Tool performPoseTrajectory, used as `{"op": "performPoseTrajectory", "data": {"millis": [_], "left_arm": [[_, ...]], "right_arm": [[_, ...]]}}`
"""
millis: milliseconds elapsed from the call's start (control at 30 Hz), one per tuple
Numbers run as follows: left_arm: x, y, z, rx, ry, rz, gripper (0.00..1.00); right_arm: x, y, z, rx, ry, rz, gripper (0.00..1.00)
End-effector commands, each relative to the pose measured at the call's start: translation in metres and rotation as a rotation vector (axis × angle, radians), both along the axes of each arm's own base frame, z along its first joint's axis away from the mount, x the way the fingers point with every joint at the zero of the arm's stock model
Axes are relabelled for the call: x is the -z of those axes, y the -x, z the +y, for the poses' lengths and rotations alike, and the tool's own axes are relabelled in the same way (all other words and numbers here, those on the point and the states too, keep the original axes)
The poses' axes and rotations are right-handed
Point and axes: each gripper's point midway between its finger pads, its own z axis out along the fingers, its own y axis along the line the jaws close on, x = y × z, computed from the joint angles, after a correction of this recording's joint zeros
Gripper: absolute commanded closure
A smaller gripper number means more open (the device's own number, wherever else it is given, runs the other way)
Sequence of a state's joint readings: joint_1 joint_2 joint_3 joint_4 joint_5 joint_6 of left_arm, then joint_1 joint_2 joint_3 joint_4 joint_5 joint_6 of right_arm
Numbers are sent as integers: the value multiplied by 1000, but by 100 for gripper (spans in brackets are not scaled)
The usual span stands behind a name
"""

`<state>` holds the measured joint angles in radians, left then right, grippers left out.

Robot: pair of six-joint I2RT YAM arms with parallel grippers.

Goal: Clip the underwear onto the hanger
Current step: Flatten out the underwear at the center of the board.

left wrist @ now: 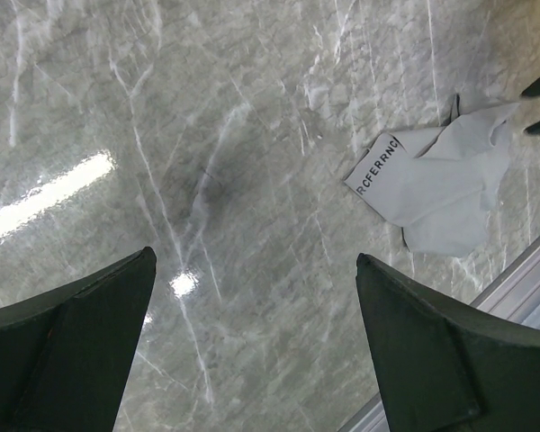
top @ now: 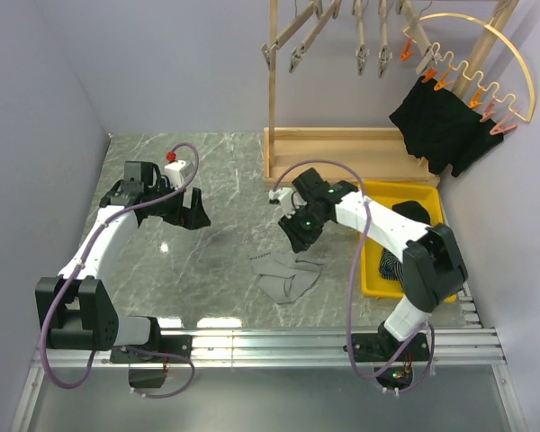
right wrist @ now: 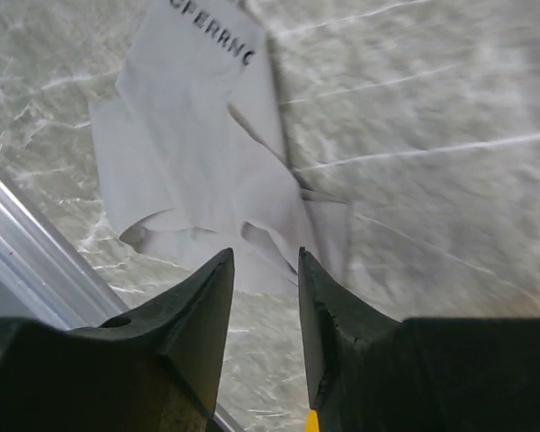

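Note:
A grey pair of underwear (top: 288, 277) lies crumpled on the marble table, its lettered waistband showing in the left wrist view (left wrist: 436, 187) and in the right wrist view (right wrist: 202, 153). My right gripper (top: 296, 236) hovers just above its far edge, jaws narrowly apart and empty (right wrist: 265, 261). My left gripper (top: 188, 216) is wide open and empty over bare table to the left (left wrist: 256, 265). The curved gold-coloured hanger (top: 486, 67) with orange clips hangs at the back right, holding a black garment (top: 441, 121).
A wooden rack (top: 342, 144) with several wooden clip hangers (top: 328, 31) stands at the back. A yellow bin (top: 382, 270) with dark clothes sits under my right arm. A metal rail (top: 324, 342) runs along the near edge.

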<state>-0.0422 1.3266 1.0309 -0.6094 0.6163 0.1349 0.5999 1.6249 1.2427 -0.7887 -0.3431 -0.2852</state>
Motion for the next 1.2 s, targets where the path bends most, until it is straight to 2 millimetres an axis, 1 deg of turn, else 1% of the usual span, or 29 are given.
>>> {"op": "performPoseTrajectory", "data": {"millis": [0, 133, 233, 300, 367, 500, 567, 600, 633, 667, 700, 767, 800, 867, 900, 933, 1000, 1033, 1100, 1133, 1167], "left_arm": [[-3, -5, -1, -7, 1, -25, 1], [-2, -5, 0, -6, -2, -25, 1], [0, -6, -1, -8, 3, -18, 1], [0, -6, -1, -10, 3, -17, 1], [-1, -6, -1, -12, 5, -18, 1], [-1, -5, -1, -15, 3, -19, 1], [-1, -4, 0, -17, -1, -19, 1], [-1, -4, 0, -16, -2, -20, 1], [-2, -4, 1, -18, -6, -24, 1], [-2, -4, 1, -19, -8, -22, 1], [-2, -4, 1, -20, -9, -25, 1], [-3, -5, 2, -23, -10, -28, 1], [-4, -6, 2, -27, -7, -30, 1], [-4, -7, 1, -29, -5, -28, 1], [-6, -8, 1, -33, 0, -28, 1], [-5, -8, 1, -35, 2, -25, 1], [-7, -10, 0, -35, 10, -24, 1], [-8, -11, -1, -35, 13, -25, 1], [-11, -12, -2, -32, 18, -36, 1], [-12, -12, -1, -31, 18, -41, 1], [-11, -12, -2, -29, 20, -40, 1]], "right_arm": [[7, 14, 5, -3, 27, 107, 59], [11, 23, 9, 17, 31, 184, 60], [15, 24, 13, 38, 39, 228, 61], [23, 24, 13, 59, 56, 255, 60], [29, 23, 15, 78, 62, 272, 59], [34, 20, 21, 95, 53, 303, 52], [41, 20, 22, 97, 70, 326, 51], [41, 17, 23, 98, 72, 321, 53], [41, 16, 24, 98, 71, 320, 57], [39, 12, 27, 96, 60, 311, 72], [36, 9, 29, 98, 51, 303, 79], [25, 3, 35, 95, 22, 283, 94], [14, -4, 43, 89, -9, 257, 100], [-10, -6, 57, 60, -85, 233, 100], [-26, -11, 65, 47, -123, 202, 100], [-46, -5, 74, 2, -180, 184, 100], [-72, -1, 80, -47, -244, 146, 100], [-96, 12, 80, -117, -309, 125, 100], [-101, 24, 70, -152, -322, 91, 100], [-114, 30, 61, -166, -344, 37, 100], [-111, 30, 51, -156, -325, 17, 100]]}}
